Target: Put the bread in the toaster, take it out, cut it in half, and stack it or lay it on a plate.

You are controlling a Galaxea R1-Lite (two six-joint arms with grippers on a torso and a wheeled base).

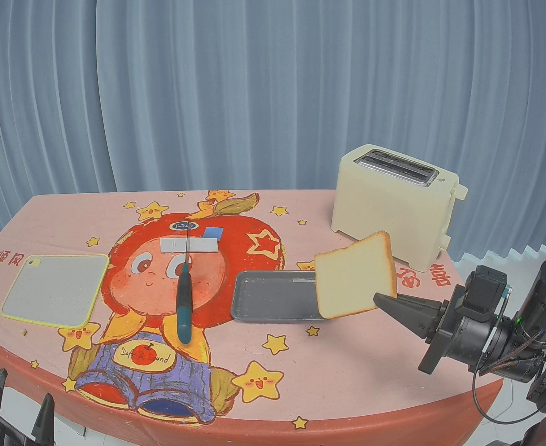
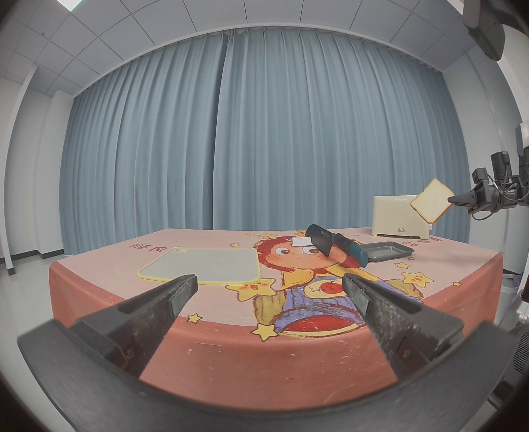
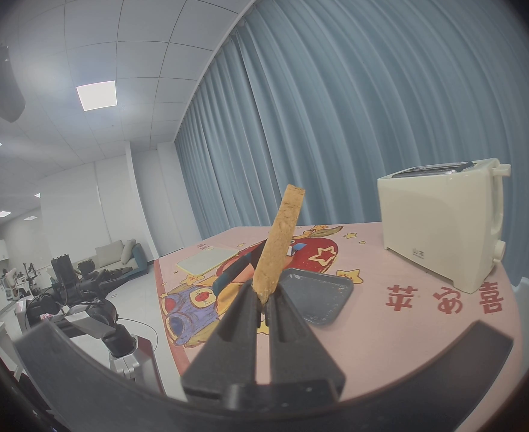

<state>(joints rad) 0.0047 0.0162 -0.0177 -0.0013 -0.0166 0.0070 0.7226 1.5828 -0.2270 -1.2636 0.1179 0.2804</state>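
Above the right end of the pink cartoon-printed table [image 1: 347,367], the right gripper [image 1: 385,298] pinches a pale, brown-crusted slice of bread [image 1: 354,274] by its lower edge, jaws closed tight on it. The slice stands nearly upright in the air, likely so it can slide edgewise into the cream two-slot toaster [image 1: 397,209] just behind. Both slots look unfilled. A shallow grey metal tray [image 1: 266,298] lies on the table nearby, nothing resting in it. Further left, a teal-handled knife [image 1: 184,305] and a grey, yellow-rimmed cutting board [image 1: 56,289] probably await the cutting step. The left gripper [image 2: 269,286] hangs before the table's front edge, fingers spread wide, holding nothing.
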